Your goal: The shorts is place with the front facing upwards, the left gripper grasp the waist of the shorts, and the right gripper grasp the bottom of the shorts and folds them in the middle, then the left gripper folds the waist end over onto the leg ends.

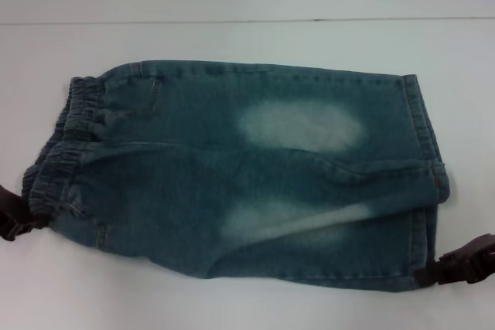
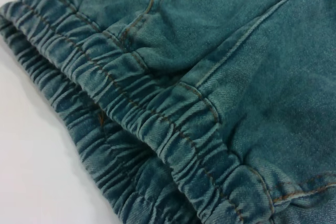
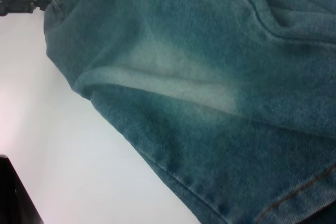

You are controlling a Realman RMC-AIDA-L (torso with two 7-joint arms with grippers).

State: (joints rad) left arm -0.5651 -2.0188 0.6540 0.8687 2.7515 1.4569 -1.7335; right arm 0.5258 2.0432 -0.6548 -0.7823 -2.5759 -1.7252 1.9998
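- Head view: the shorts [image 1: 247, 183] lie across a white bench [image 1: 232, 44], spread flat with the two legs side by side, with pale faded patches down the middle.
- The waist of the shorts [image 1: 58, 156], a ruffled elastic band, is at the left end; the bottom of the shorts [image 1: 425, 152], with its flat stitched hems, is at the right end.
- The left pincer [image 1: 14, 218] sits at the near-left corner, touching the waistband. The right pincer [image 1: 464, 262] sits at the near-right corner, touching the hem. Only a little of each shows, so I cannot tell whether either is clamped on the cloth or merely beside it.
- Left wrist view: the gathered waistband [image 2: 157, 129] fills the picture in two stacked layers, with bare bench [image 2: 31, 161] beside it. This arm's own fingers are not in sight.
- Right wrist view: the near edge of the shorts runs across the bench [image 3: 79, 156]; the left pincer [image 3: 21, 1] shows far off at the waistband.
- My reading: the middle fold is still to be done, and the waist-over-legs fold comes after it. To do it well, the left pincer should hold both waistband layers, lift just clear, carry the near side of the band over to the far side and lay the edges square, while the right pincer carries the near hem along with it.
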